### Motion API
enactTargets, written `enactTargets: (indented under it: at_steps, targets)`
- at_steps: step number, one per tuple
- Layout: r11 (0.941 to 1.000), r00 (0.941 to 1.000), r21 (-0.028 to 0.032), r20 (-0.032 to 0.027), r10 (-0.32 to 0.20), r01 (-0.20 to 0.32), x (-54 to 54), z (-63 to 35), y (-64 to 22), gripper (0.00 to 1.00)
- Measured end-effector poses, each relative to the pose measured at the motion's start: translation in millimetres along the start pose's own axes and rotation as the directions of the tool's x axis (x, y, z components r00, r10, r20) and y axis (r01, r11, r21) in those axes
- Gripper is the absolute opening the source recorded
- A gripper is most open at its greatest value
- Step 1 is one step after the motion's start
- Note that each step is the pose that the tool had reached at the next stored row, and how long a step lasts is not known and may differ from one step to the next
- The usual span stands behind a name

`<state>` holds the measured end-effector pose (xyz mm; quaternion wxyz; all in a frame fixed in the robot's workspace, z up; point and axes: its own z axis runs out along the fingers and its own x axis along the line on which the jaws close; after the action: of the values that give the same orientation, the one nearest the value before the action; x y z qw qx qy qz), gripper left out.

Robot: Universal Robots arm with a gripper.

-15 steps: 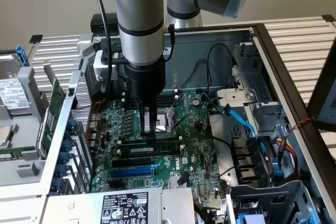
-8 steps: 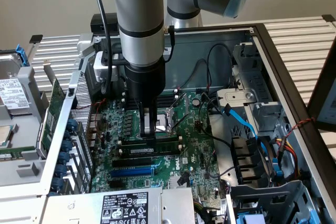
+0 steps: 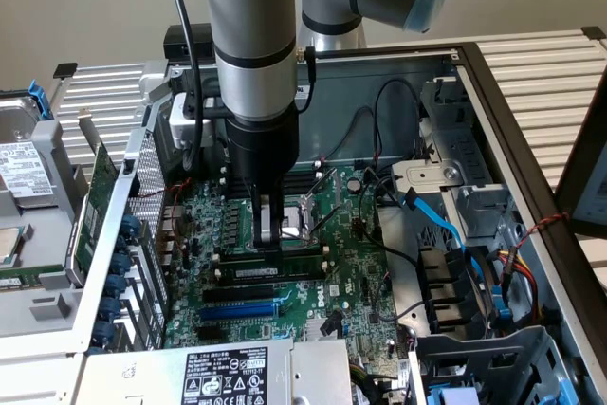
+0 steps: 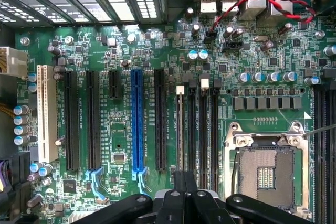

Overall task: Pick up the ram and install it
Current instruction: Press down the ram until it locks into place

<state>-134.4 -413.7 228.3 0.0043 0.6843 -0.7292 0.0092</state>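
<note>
Open computer case (image 3: 493, 130) on a slatted desk (image 3: 560, 73): the end effector (image 3: 270, 234), fingers closed together, presses down on the ram (image 3: 285, 258), which lies along its motherboard (image 4: 121, 145) slot. Installation appears under way; seating it likely calls for firm, even downward pressure.

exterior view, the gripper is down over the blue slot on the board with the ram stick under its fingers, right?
Not quite. In the exterior view the gripper is down over the black memory slots, not the blue slot, which lies further toward the camera on the board. The ram stick does sit under its shut fingers.
</note>
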Motion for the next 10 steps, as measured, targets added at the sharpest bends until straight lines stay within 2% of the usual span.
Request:
enactTargets:
  at_steps: [2,10]
  targets:
    - [1.0,1.0,-0.0008,-0.0015,0.0,0.0,0.2,-3.2,0.1,0.11]
    - [1.0,1.0,-0.0008,-0.0015,0.0,0.0,0.5,-15.9,-0.1,0.11]
